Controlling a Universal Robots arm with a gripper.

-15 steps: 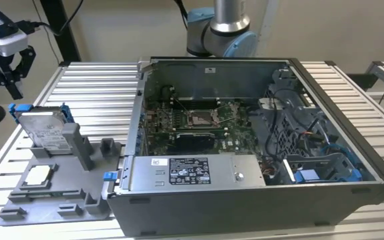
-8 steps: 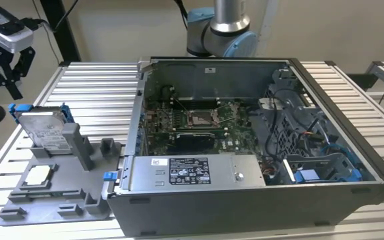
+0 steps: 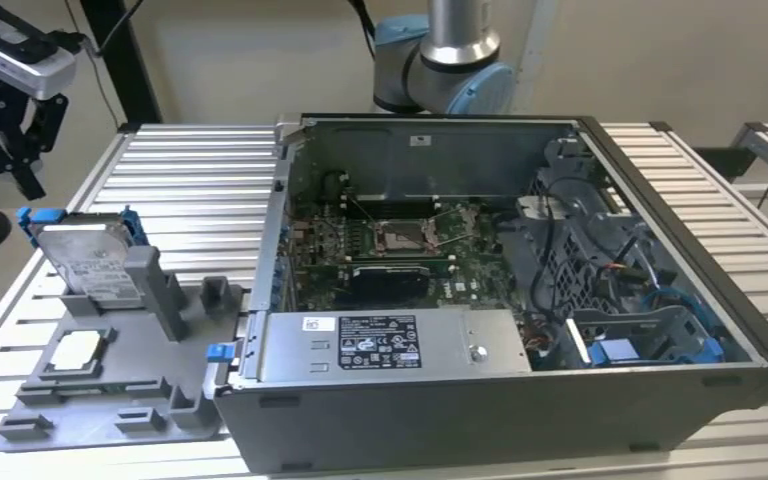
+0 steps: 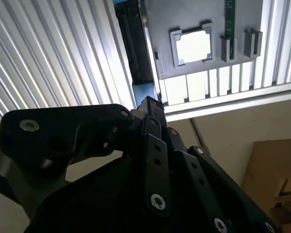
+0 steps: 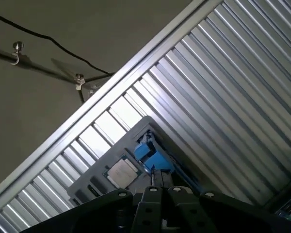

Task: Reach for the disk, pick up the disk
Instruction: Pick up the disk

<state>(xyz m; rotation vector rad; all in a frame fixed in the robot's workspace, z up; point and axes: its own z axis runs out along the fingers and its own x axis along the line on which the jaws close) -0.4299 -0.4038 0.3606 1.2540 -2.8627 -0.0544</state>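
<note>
The disk (image 3: pixel 88 262) is a silver drive with a white label and blue side rails. It stands tilted in a slot of the grey holder tray (image 3: pixel 157 395) at the exterior view's left. My gripper (image 3: pixel 4 180) hangs above and behind the disk, clear of it, and carries nothing. In the first wrist view a blue rail of the disk (image 5: pixel 153 158) lies just past the gripper (image 5: pixel 160 178). In the second wrist view the gripper (image 4: pixel 149 104) points at a blue rail end (image 4: pixel 141 91).
A small square silver chip (image 3: pixel 75 350) lies in the tray in front of the disk. The open computer case (image 3: pixel 518 300) stands to the exterior view's right of the tray. All of it rests on a ribbed metal table (image 3: pixel 197 170).
</note>
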